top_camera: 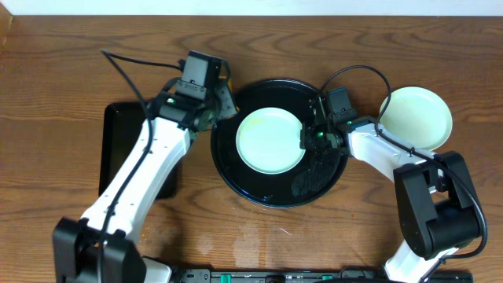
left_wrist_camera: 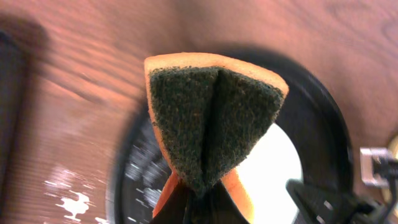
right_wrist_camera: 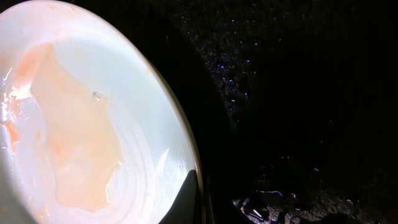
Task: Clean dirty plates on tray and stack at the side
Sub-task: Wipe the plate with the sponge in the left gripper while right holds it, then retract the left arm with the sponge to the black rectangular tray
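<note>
A pale mint plate (top_camera: 267, 141) lies on the round black tray (top_camera: 259, 192). In the right wrist view the plate (right_wrist_camera: 93, 124) carries a faint orange smear. My right gripper (top_camera: 309, 139) is shut on the plate's right rim, with one dark finger (right_wrist_camera: 198, 200) over the edge. My left gripper (top_camera: 225, 96) hovers at the tray's upper left edge, shut on a folded orange sponge with a dark green scouring face (left_wrist_camera: 208, 124). In the left wrist view its jaws (left_wrist_camera: 199, 196) pinch the sponge above the tray (left_wrist_camera: 317, 118). A pale yellowish plate (top_camera: 416, 118) sits on the bare tabletop at the right.
A smaller rectangular black tray (top_camera: 122, 130) lies at the left, partly under my left arm. Wet droplets and suds speckle the round tray's lower right part (top_camera: 314, 181). The wood tabletop (top_camera: 63, 71) surrounds everything.
</note>
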Robot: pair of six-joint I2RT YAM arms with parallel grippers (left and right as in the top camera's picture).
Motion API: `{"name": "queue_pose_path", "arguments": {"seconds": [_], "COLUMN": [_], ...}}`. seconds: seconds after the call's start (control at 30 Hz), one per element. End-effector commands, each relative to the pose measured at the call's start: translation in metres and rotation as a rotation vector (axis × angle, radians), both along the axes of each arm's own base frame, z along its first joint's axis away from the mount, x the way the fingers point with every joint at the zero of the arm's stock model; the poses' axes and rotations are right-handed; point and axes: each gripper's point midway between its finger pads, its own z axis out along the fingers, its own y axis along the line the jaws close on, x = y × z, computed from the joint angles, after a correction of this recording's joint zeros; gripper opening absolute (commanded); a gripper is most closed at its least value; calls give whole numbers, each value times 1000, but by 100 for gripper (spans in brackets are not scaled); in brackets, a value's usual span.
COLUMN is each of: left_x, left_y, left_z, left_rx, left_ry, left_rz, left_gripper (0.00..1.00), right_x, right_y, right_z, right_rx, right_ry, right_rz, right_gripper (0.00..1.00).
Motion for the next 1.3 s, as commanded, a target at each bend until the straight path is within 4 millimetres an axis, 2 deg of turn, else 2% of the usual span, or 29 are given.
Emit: {"name": "queue_pose_path", "arguments": {"seconds": [0.0, 0.2, 0.27, 0.37, 0.47, 0.53, 0.67, 0.77, 0.87, 1.03, 1.1, 1.27], "left_x": [-16, -24, -28, -37, -42, -43, -38, -35, -30, -17, -12, -1], "left_y": [-43, -97, -109, -117, -116, -108, -69, -36, -17, -3, -2, 11], "left_z": [-39, -86, -104, -130, -147, -156, -166, -166, -161, -141, -128, -75], "left_rx": [-115, -159, -161, -144, -123, -82, 122, 291, 405, 504, 515, 544], "left_ry": [144, 227, 262, 322, 366, 377, 355, 326, 297, 229, 194, 57], "left_rz": [-83, -211, -219, -216, -212, -192, -101, -50, -40, -30, -25, 41], "left_gripper": [8, 8, 8, 8, 8, 8, 8, 8, 8, 8, 8, 8], "right_x": [-1, -1, -1, -2, -2, -2, -2, -3, -3, -3, -3, -3], "right_y": [-6, -6, -6, -7, -7, -7, -7, -7, -7, -7, -7, -7], "right_z": [-11, -11, -11, -11, -12, -12, -12, -12, -12, -12, -12, -12], "right_rx": [-36, -36, -37, -38, -39, -39, -39, -40, -41, -44, -48, -52], "right_ry": [12, 12, 13, 17, 19, 18, 19, 20, 22, 19, 14, 10], "right_rz": [-7, -6, -6, -6, -6, -6, -6, -6, -6, 3, 18, 29], "right_gripper": [1, 1, 1, 1, 1, 1, 1, 1, 1, 1, 1, 1]}}
